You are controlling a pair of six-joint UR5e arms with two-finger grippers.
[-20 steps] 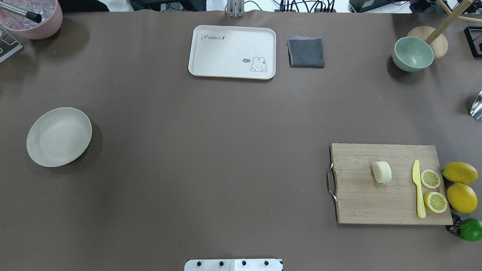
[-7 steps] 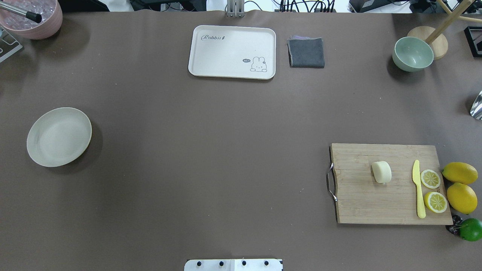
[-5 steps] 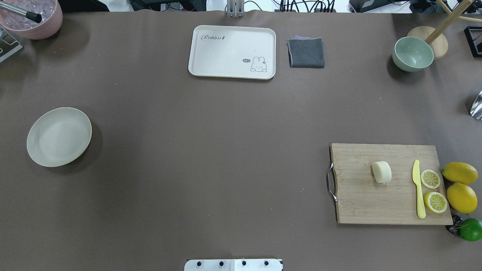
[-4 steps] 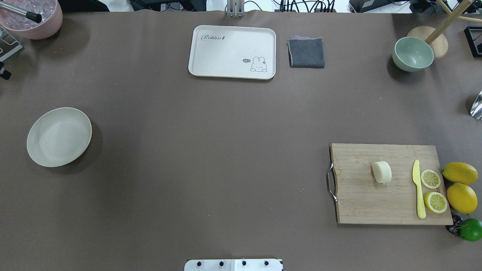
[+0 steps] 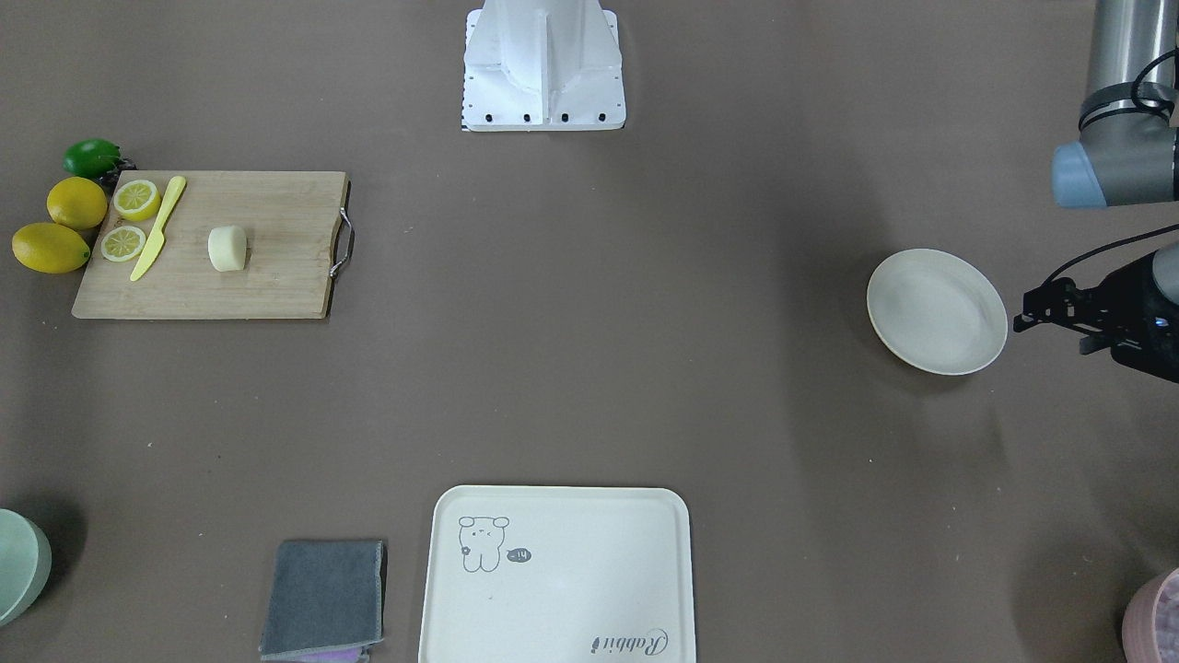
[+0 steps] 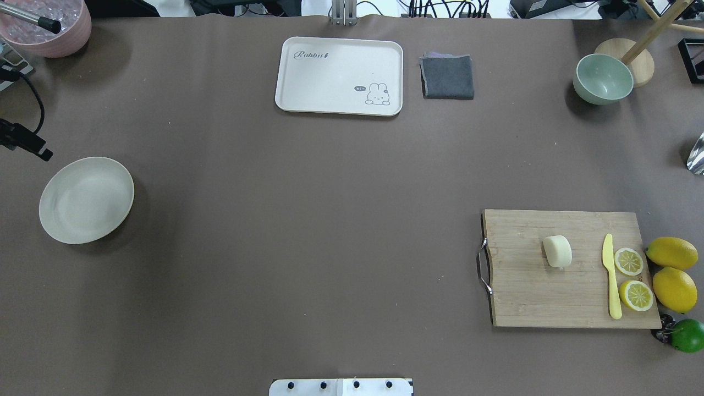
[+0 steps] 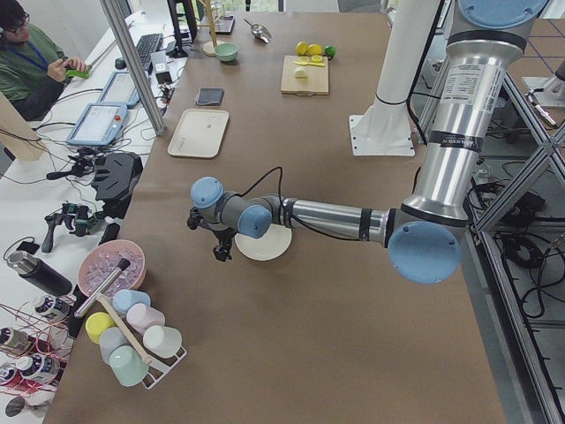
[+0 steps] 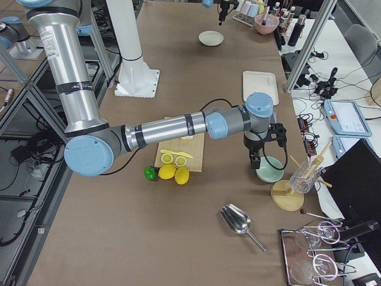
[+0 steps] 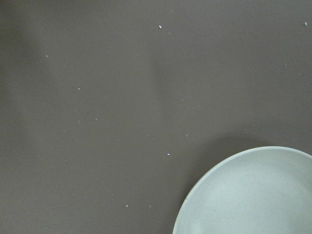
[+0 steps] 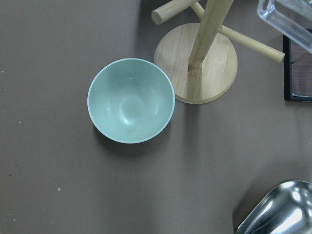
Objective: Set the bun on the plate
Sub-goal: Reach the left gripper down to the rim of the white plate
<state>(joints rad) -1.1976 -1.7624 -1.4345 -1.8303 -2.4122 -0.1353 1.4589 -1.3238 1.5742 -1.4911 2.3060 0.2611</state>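
The bun, a pale cream lump, lies on the wooden cutting board at the right; it also shows in the front view. The round off-white plate sits empty at the far left, and its rim fills the lower right of the left wrist view. My left gripper hangs just beyond the plate's far left side; I cannot tell whether it is open or shut. My right gripper hovers above the pale green bowl, far from the bun; its state cannot be told.
On the board lie a yellow knife and two lemon halves; whole lemons and a lime sit beside it. A cream tray and grey cloth lie at the back. A pink bowl stands back left.
The left arm's black wrist end has come into the overhead view at the left edge and moved nearer to the plate. The bun, plate and board have not moved.
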